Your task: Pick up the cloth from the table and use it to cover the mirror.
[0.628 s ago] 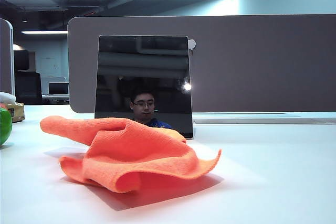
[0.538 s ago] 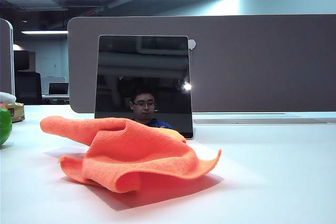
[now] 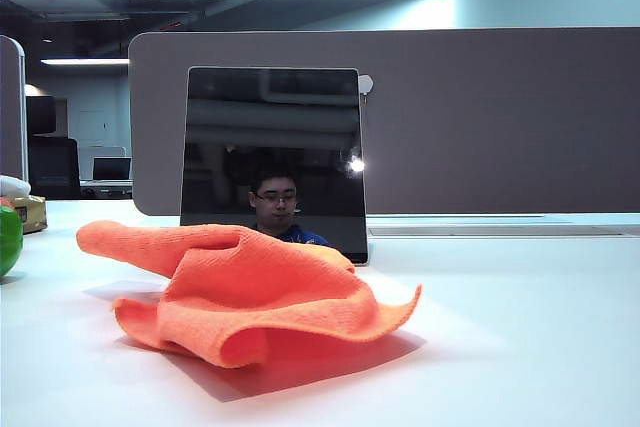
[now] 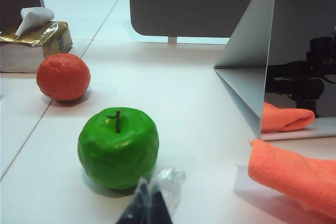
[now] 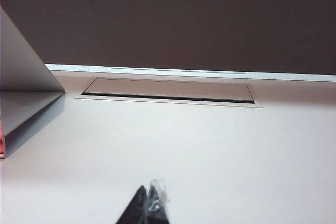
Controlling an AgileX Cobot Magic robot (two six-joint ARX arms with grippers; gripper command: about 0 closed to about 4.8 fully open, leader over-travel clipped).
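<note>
While both arms stay out of the exterior view, the white tabletop [image 3: 530, 347] carries, nearest the camera, the crumpled orange cloth [image 3: 250, 297], lying in loose folds with one tail stretching toward 9 o'clock and a lifted corner toward 3 o'clock. Directly behind it, at 12 o'clock from the cloth, the mirror [image 3: 272, 147] stands upright with its dark face uncovered, its lower edge partly hidden by the cloth's folds. At the far 9 o'clock edge of that view a green apple [image 3: 8, 239] peeks in, with a tissue box [image 3: 28, 212] just beyond it. Farther back a wide grey partition panel [image 3: 500, 117] runs across the tabletop's rear. In the left wrist view, the left gripper [image 4: 149, 208] hangs low over the tabletop with its dark fingertips pressed together, holding nothing; the green apple [image 4: 118, 148] sits just past it, an orange fruit [image 4: 63, 77] and the tissue box [image 4: 34, 45] lie beyond, and the cloth's edge [image 4: 294, 174] rests at the mirror's [image 4: 302, 56] foot. In the right wrist view, the right gripper [image 5: 148, 208] is likewise closed tight and empty above bare tabletop [image 5: 210, 150], with a recessed cable hatch [image 5: 168, 92] ahead of it near the partition panel [image 5: 184, 19].
</note>
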